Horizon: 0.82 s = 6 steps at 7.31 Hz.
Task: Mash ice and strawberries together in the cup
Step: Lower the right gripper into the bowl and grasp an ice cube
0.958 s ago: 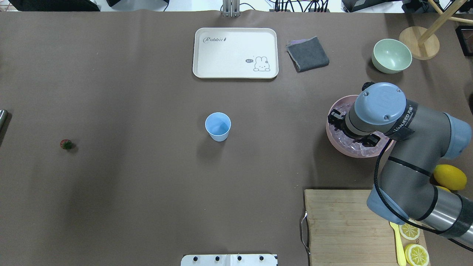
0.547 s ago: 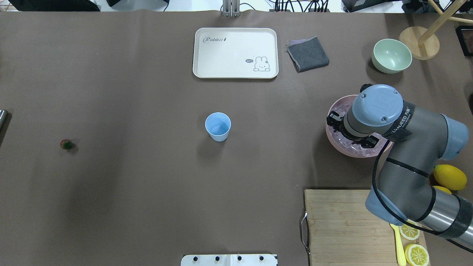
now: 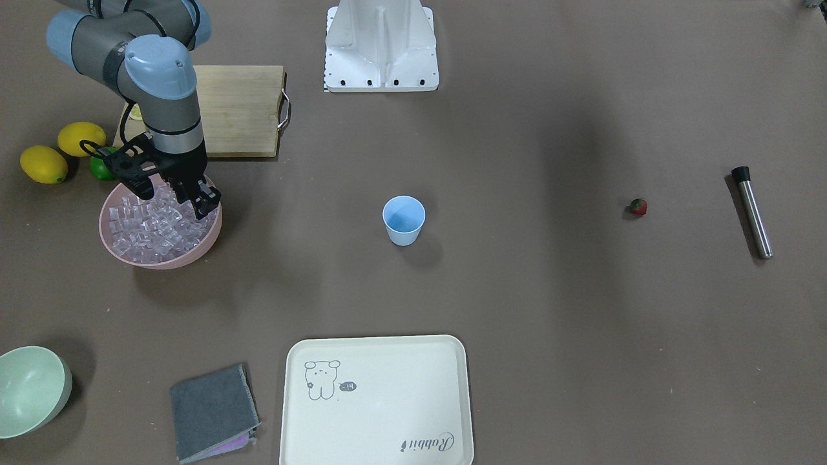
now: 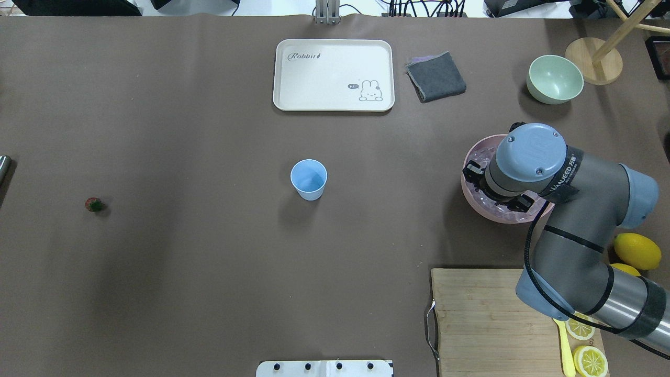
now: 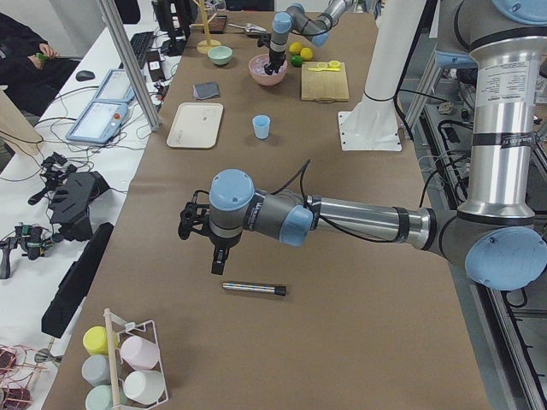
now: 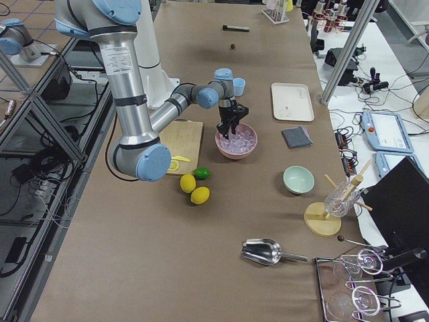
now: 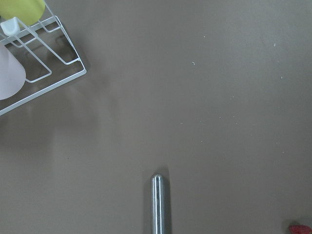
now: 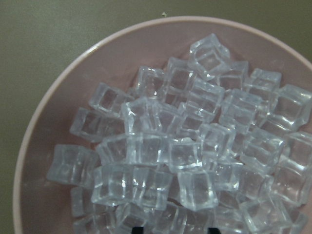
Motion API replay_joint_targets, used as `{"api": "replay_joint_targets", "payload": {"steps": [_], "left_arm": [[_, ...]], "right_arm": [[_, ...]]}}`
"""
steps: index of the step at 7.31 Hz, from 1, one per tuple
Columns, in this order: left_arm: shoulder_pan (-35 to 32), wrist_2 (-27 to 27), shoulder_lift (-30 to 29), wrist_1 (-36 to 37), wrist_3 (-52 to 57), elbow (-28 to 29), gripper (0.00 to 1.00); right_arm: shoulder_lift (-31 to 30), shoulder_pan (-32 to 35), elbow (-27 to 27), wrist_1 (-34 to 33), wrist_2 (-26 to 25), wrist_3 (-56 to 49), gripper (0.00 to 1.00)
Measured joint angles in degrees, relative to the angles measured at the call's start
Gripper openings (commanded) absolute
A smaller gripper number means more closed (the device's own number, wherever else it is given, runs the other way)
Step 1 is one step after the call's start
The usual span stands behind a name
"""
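Observation:
The light-blue cup [image 4: 309, 179] stands upright at the table's middle, also in the front view [image 3: 404, 219]. The pink bowl [image 3: 161, 263] holds many clear ice cubes [image 8: 185, 151]. My right gripper [image 3: 171, 194] is half open, closing, and points down over the bowl, fingertips just above the ice [image 3: 155, 226]. The tiny red strawberry [image 4: 94, 204] lies far left on the table, but on the right in the front view [image 3: 638, 206]. My left gripper [image 5: 205, 248] hovers above a steel muddler [image 5: 254, 289]. I cannot tell whether it is open or shut.
A cream tray [image 4: 333, 75], grey cloth [image 4: 436, 76] and pale green bowl [image 4: 555, 78] lie at the far side. A cutting board [image 4: 481, 319], lemons [image 4: 637, 251] and lemon slices [image 4: 590, 360] are near the right arm. A cup rack [image 7: 29, 63] stands near the muddler [image 7: 159, 204].
My right wrist has shifted slightly left and toward the robot over the pink bowl. The cup and strawberry have not moved.

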Motion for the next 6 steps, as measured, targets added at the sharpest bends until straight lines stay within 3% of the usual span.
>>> {"api": "replay_joint_targets", "payload": {"steps": [2,6], "left_arm": [[0.0,0.0,0.0,0.0,0.0,0.0,0.98],[0.0,0.0,0.0,0.0,0.0,0.1,0.98]], "right_arm": [[-0.3,0.0,0.0,0.0,0.0,-0.1,0.28],[0.1,1.1,1.2,-1.0,0.8,-1.2,0.28]]}}
